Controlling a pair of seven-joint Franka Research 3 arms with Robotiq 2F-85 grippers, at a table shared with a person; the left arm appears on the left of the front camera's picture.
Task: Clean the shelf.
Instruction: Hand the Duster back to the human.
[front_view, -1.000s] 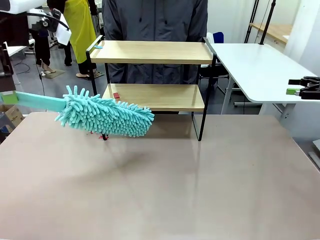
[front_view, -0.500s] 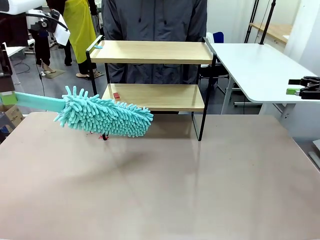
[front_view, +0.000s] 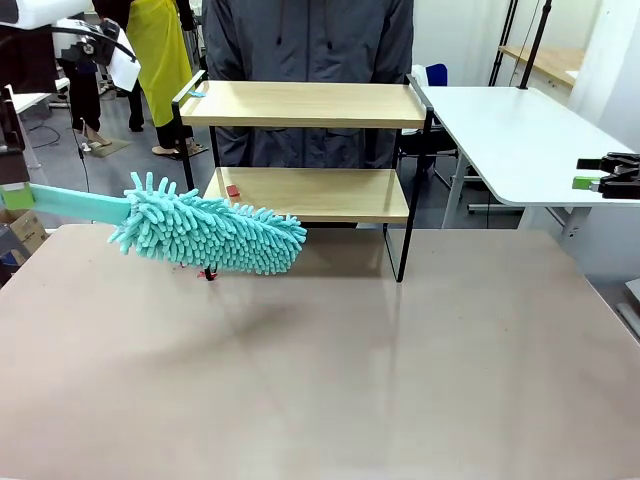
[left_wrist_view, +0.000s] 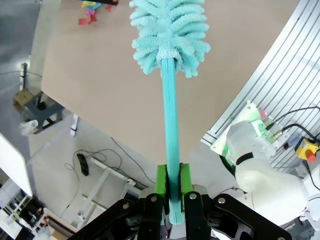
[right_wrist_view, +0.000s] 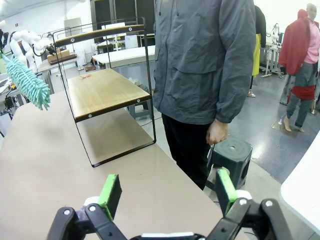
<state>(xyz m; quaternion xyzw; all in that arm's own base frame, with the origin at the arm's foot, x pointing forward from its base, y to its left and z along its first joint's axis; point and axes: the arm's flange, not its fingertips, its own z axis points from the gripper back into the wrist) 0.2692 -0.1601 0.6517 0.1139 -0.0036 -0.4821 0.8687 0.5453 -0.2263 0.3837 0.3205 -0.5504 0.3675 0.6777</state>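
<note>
The shelf (front_view: 305, 105) stands at the table's far side, two light wooden boards in a thin black frame; the right wrist view has the shelf (right_wrist_view: 102, 90) side-on. A fluffy teal duster (front_view: 210, 232) hovers over the table just in front of the shelf's left legs, its head level with the lower board. My left gripper (front_view: 12, 196) at the left edge is shut on the duster's flat teal handle (left_wrist_view: 170, 140), green pads (left_wrist_view: 161, 187) clamping it. My right gripper (right_wrist_view: 167, 192) is open and holds nothing; in the front view it (front_view: 600, 180) sits far right.
A person in a grey jacket (front_view: 310, 40) stands right behind the shelf. A small red bit (front_view: 232, 190) lies on the lower board, a blue bit (front_view: 196, 93) on the top board, red scraps (front_view: 207, 273) by the left leg. A white side table (front_view: 520, 140) stands at right.
Nothing has moved.
</note>
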